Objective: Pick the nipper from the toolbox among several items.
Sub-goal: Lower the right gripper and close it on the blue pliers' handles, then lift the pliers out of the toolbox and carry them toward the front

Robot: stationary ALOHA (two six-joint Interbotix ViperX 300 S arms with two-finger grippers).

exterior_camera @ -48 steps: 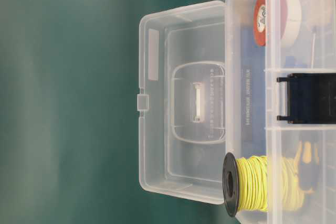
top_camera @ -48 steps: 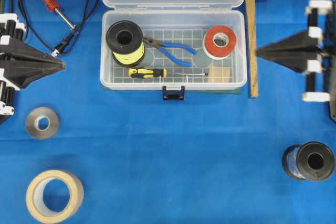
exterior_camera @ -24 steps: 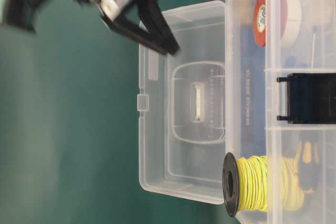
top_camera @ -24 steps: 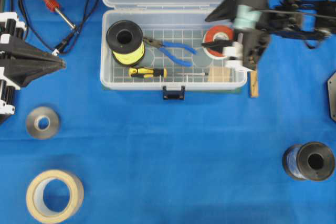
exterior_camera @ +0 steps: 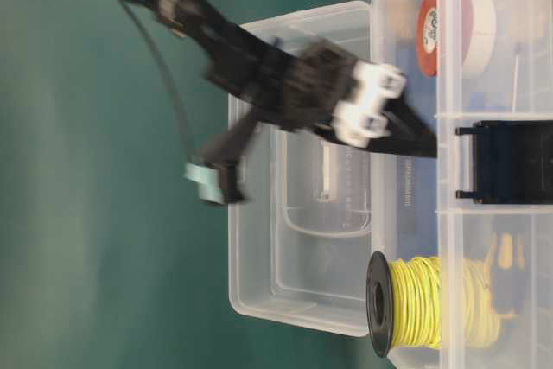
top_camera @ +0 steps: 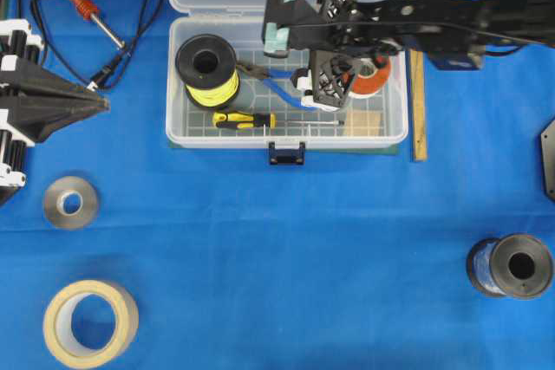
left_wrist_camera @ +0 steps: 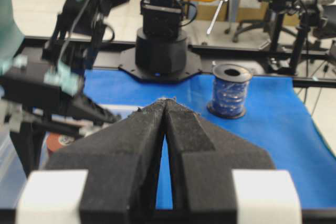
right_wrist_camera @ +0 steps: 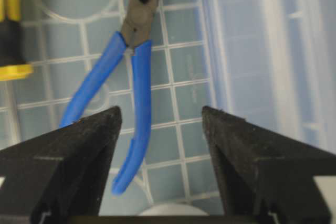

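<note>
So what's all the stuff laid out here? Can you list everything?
toolbox: one, clear, lid open, top middle
nipper: one, blue handles, in toolbox
screwdriver: one, yellow-black, in toolbox
wire spool: one, yellow, in toolbox
tape roll: one, red-white, in toolbox
soldering iron: one, red, top left
metal ring: one, grey, left
masking tape: one, beige, bottom left
dark spool: one, bottom right
wooden mallet: one, beside toolbox
left end effector: black, shut, left edge
right end effector: black, open above nipper
</note>
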